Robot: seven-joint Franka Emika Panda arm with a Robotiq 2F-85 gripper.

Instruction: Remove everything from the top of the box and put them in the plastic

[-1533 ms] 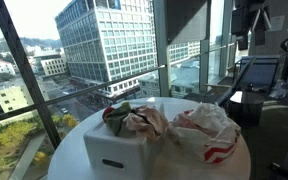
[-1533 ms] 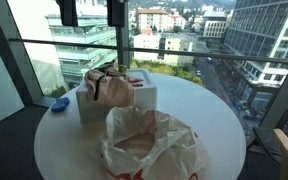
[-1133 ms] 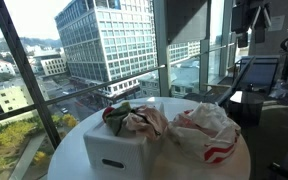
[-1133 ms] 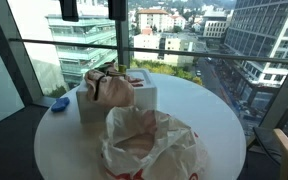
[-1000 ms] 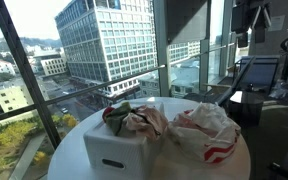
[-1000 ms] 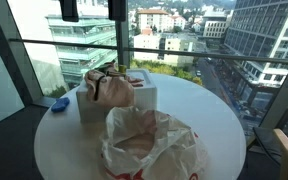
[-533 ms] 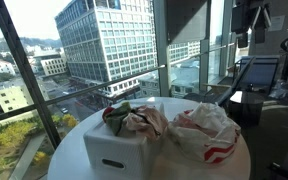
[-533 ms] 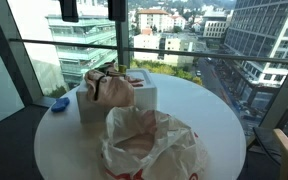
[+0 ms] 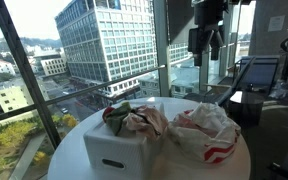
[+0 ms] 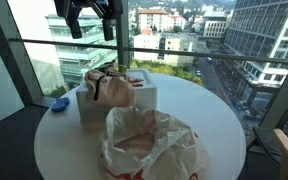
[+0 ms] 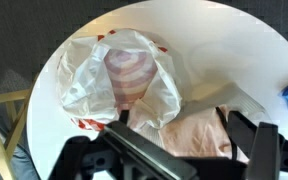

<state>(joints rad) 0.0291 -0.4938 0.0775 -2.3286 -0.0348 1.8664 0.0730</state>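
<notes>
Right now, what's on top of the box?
A dark green and red wad and pale crinkled wrappers sit on the box. They cover most of its top, so anything beneath them is hidden.

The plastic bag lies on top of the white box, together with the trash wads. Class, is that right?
No: the plastic bag lies on the table beside the box, as both exterior views show; only the trash wads are on top.

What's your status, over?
Gripper open, high over the table, empty. Wads piled on the box; plastic bag beside it, mouth open. No obstruction seen.
</notes>
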